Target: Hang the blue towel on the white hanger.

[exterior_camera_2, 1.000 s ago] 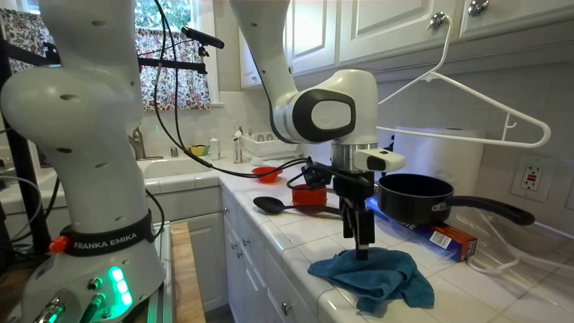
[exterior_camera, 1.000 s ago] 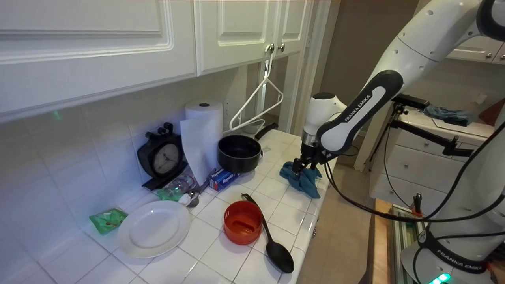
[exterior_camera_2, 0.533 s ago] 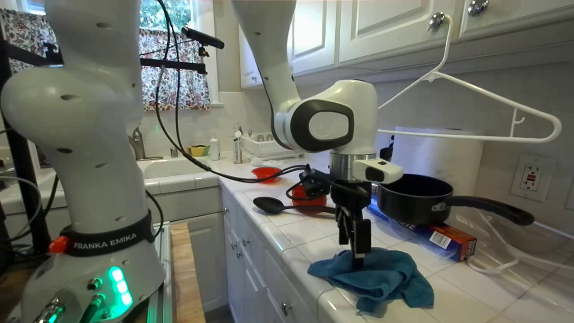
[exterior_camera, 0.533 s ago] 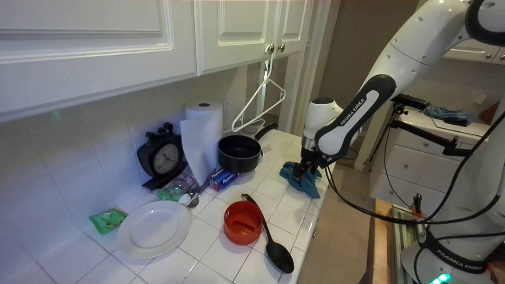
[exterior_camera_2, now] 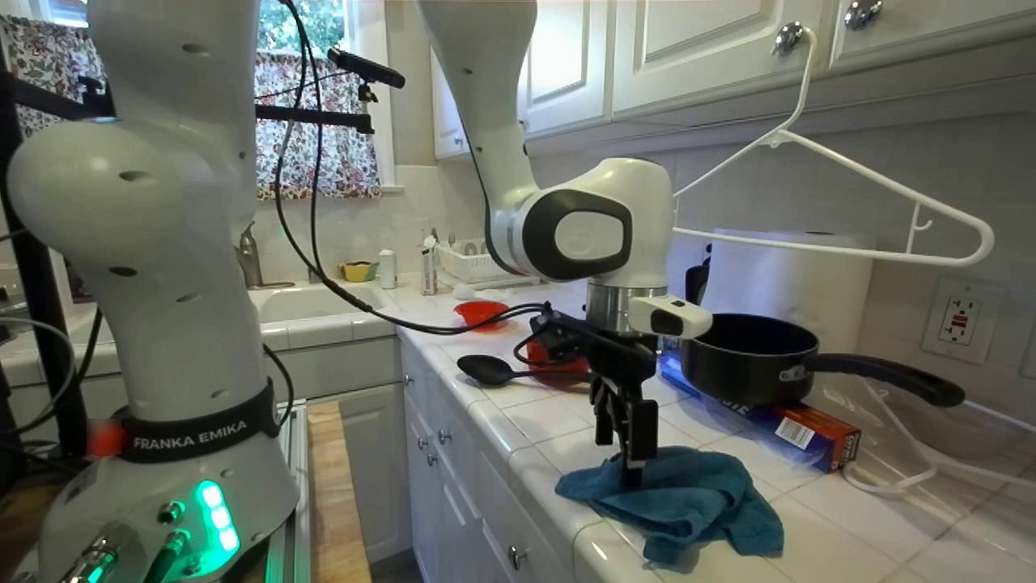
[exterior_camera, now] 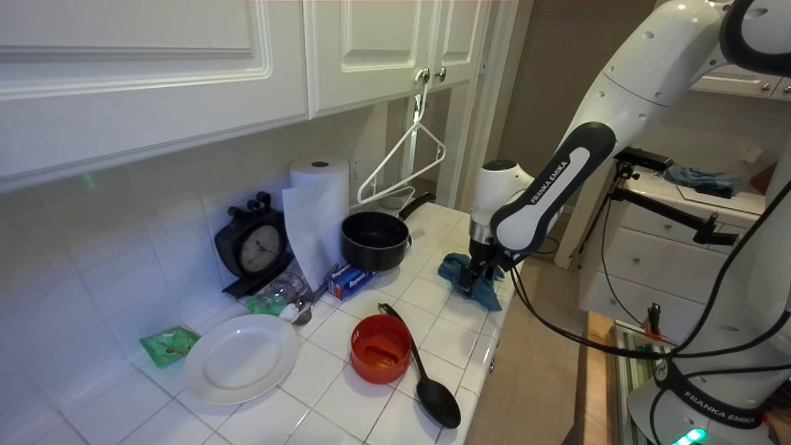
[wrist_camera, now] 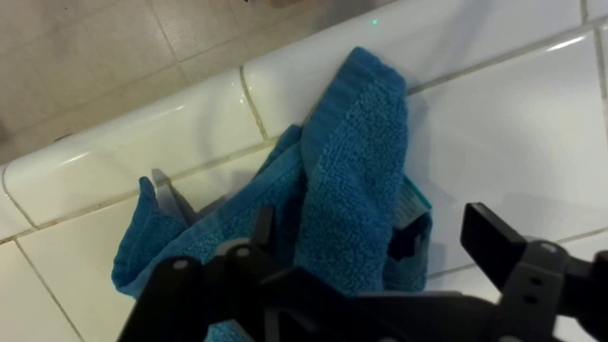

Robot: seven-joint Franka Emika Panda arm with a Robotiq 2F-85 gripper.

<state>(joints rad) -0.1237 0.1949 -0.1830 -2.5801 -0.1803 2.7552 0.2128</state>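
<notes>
The blue towel [exterior_camera_2: 700, 502] lies crumpled on the tiled counter near its front edge; it also shows in an exterior view [exterior_camera: 485, 298]. In the wrist view the towel [wrist_camera: 354, 190] has a raised fold running between the fingers, with a label at its side. My gripper [wrist_camera: 373, 223] is open, pointing down. One finger is over the towel left of the fold, the other over bare tile to the right. In both exterior views the gripper [exterior_camera_2: 625, 463] is low at the towel; contact is unclear. The white hanger [exterior_camera_2: 777, 136] hangs empty from a cabinet knob, also seen in an exterior view [exterior_camera: 388, 159].
A black pot [exterior_camera_2: 749, 360] stands on a foil box [exterior_camera_2: 817, 437] behind the towel, near a paper towel roll [exterior_camera: 321, 210]. A red cup [exterior_camera: 380, 349], black spoon [exterior_camera: 437, 402] and white plate [exterior_camera: 241, 358] lie further along the counter. Cabinets [exterior_camera: 383, 37] overhang it.
My gripper has moved down toward the towel and slightly toward the robot base and counter edge. The hanger sways slightly. The towel has not moved.
</notes>
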